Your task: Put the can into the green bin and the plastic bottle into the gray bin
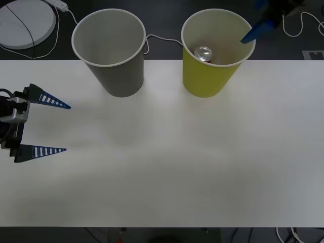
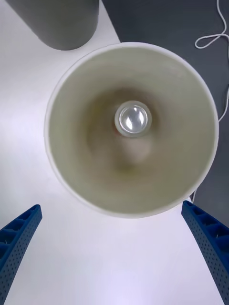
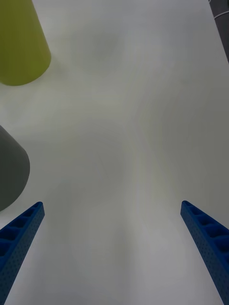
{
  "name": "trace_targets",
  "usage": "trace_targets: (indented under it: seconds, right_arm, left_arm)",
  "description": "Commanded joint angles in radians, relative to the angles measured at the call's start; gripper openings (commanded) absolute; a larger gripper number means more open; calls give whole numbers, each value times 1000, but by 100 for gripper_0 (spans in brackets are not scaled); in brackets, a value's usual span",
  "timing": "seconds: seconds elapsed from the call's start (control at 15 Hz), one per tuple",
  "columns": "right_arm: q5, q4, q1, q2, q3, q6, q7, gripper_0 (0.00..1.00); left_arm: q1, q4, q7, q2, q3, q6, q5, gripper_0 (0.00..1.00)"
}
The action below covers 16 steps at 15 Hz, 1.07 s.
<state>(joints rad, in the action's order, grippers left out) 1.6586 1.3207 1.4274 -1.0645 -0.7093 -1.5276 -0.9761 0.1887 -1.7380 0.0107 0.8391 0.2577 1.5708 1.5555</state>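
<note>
A: Two bins (image 1: 207, 76) at the far edge of the table (image 1: 177, 162), side by side but apart. Green bin on the right, gray bin (image 1: 114, 66) to the left of it.

B: Stood upright, both of them?

A: Upright, mouths open to the ceiling. Pale rolled rim on the green bin, white on the gray.

B: And the can (image 1: 203, 53)?

A: Already inside the green bin, down at the bottom, standing on end with its shiny top up. Looked centred in the right wrist view (image 2: 133, 119), with bare inner wall all around it.

B: Right gripper (image 1: 260, 28)?

A: Up above the green bin, near its far right rim. Fingers (image 2: 210, 238) spread wide, nothing between them. Seen from the wrist, straddled the bin's mouth without touching the rim.

B: Left gripper (image 1: 63, 127)?

A: Well off to the left of the green bin, beyond the gray one and nearer the robot, well above the table. Fingers (image 1: 48, 99) far apart, tips pointed toward the middle of the table, holding nothing.

B: Anything from the left wrist?

A: Bare white table between its two fingers (image 3: 205, 238), the gray bin's side (image 3: 12, 176) near, the green bin's side (image 3: 21, 45) farther off.

B: Past the table?

A: White cable (image 1: 162, 39) trailing across the dark floor behind the green bin, and a round white disc (image 1: 25, 23) far to the left of it.
</note>
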Motion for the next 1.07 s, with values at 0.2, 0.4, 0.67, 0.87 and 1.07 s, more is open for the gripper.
trace_targets:
  seconds: [0.2,0.4,0.67,0.87,1.07]
  right_arm:
    - [-152,172,-64,-163,2,-2,30,100]
    - [-260,166,-110,-229,13,-3,165,100]
    - [-342,158,-251,-273,157,-43,309,100]
    - [-365,204,-420,-296,315,-43,404,100]
    - [-379,258,-605,-298,485,-43,487,100]
  left_arm:
    - [0,0,0,0,0,0,0,100]
    - [0,0,0,0,0,0,0,100]
    - [0,0,0,0,0,0,0,100]
    - [0,0,0,0,0,0,0,100]
    - [0,0,0,0,0,0,0,100]
